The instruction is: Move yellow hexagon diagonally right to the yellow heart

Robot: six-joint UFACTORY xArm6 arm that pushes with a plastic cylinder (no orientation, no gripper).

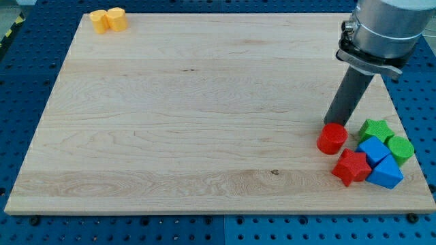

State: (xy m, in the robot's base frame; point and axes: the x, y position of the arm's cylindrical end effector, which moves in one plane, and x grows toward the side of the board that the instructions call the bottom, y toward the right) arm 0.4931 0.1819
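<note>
Two yellow blocks sit touching at the board's top-left corner: the left one (99,21) looks like the yellow heart and the right one (117,18) like the yellow hexagon, though their shapes are hard to make out. My tip (332,124) is far away at the view's right, just above and touching the red cylinder (332,139).
A cluster at the lower right holds a red star (351,167), a green star (375,129), a green cylinder-like block (400,148), a blue cube (373,150) and a blue wedge (386,173). The wooden board (204,102) lies on a blue pegboard table.
</note>
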